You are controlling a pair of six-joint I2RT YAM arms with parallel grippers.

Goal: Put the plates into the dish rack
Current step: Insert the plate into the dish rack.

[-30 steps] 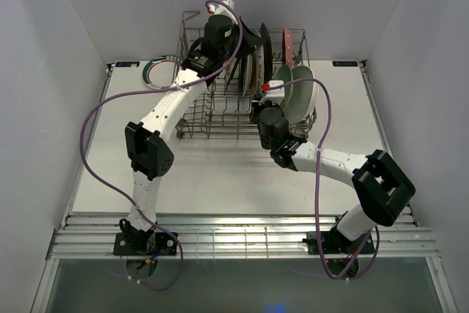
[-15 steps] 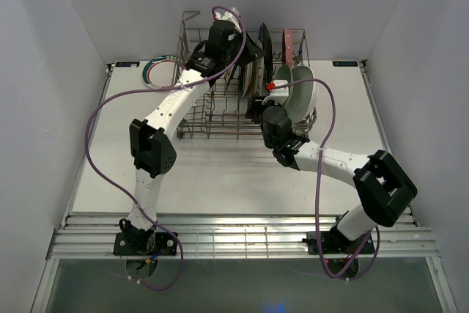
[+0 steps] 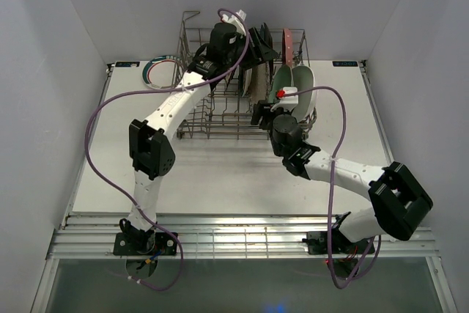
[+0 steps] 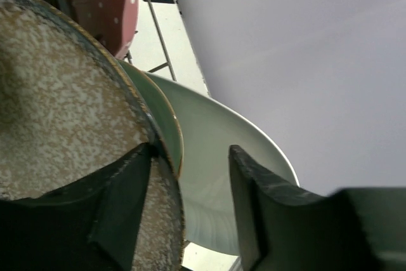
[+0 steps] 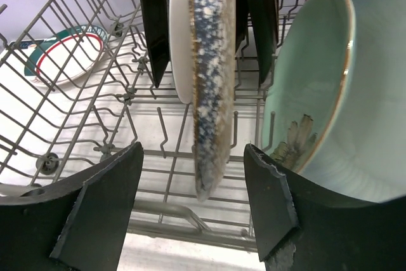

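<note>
The dish rack stands at the back of the table with several plates upright in it. A speckled grey plate stands on edge between the tines. My right gripper is open, its fingers well clear on either side of that plate's lower edge. My left gripper is open over the rack; its left finger lies against the speckled plate, the other stands apart. Mint plates lean to the right. A white green-and-red-rimmed plate lies on the table left of the rack.
Black plates and a white one stand behind the speckled plate. A pink-red plate stands further back. Rack tines rise close round my right fingers. White walls close in the table at the back and both sides.
Both grippers have opened and let go of the speckled plate, which now stands in the rack. My right arm has drawn back slightly toward the near side.
</note>
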